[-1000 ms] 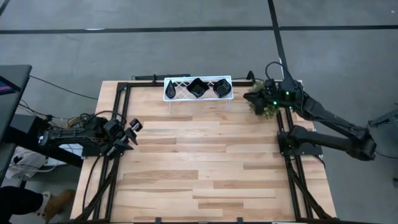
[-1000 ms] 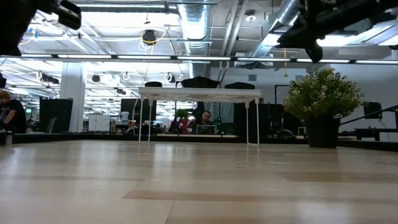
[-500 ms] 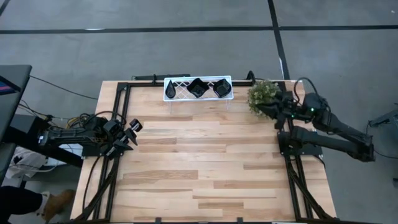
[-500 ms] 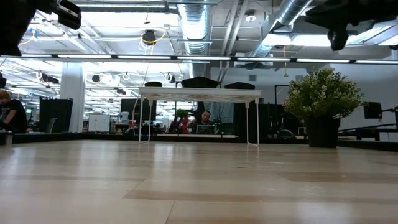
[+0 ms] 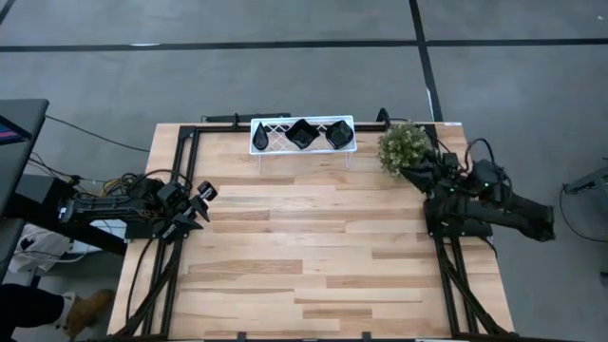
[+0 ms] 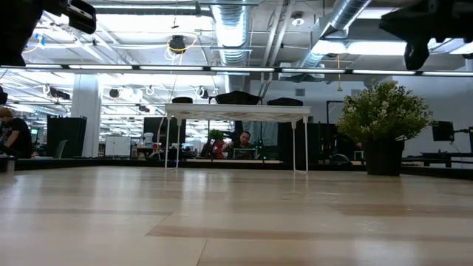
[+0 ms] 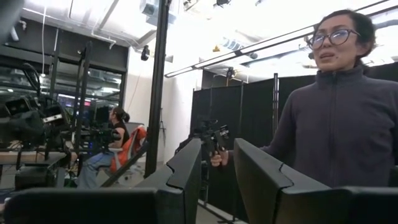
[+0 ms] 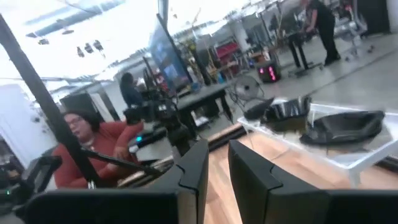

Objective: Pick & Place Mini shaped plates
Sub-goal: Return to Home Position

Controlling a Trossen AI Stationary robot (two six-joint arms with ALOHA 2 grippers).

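Plates racked, left arm parked at its side, right arm still drawing back.
Mini shaped plates (image 5: 302, 134) sit in three stacks on the white rack (image 5: 269, 126) at the bench's (image 5: 313, 247) far edge. Left gripper (image 7: 217, 146) and right gripper (image 8: 217, 150) are barely parted and empty, held clear; job looks done.

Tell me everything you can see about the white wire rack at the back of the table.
The white wire rack is a long, low rectangular shelf with a lattice top and thin white legs, seemingly coated metal. It stands level at the far edge of the wooden table, beside the green plant but apart from it. Three groups of glossy black plates rest on top in a row. Nothing else touches it.
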